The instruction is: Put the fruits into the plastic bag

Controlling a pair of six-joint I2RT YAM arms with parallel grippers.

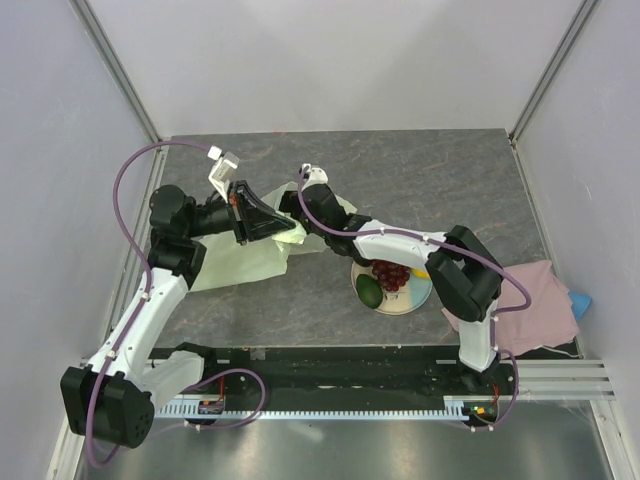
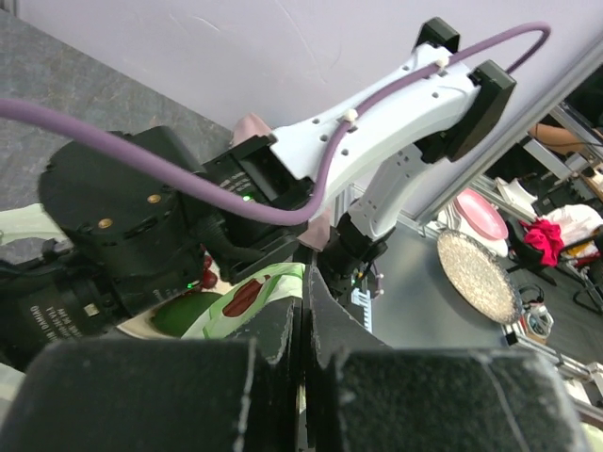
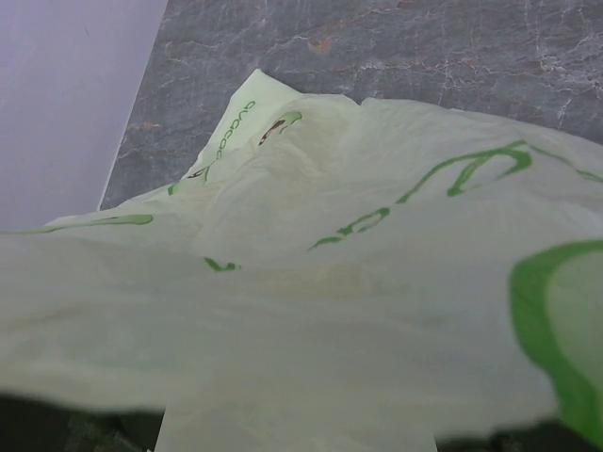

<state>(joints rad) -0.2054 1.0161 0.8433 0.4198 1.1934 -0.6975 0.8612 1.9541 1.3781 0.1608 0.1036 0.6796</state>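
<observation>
The round cream-and-light-blue plate [image 1: 418, 299] sits behind my right gripper [image 1: 309, 177] and off to its right, back toward my base. The crumpled pink cloth [image 1: 520, 300] lies farther right again, well apart from my gripper, with a small blue object [image 1: 581, 300] touching its outer edge. The grey marbled tabletop [image 1: 440, 180] spreads beneath and ahead of my gripper.

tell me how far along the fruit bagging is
Done: nothing I can confirm; no fruit shows inside the plastic bag. In hand: the left gripper is shut on the bag's edge, with the right gripper over the bag. Left: the grape bunch, an avocado and a yellow fruit sit on the plate.
</observation>
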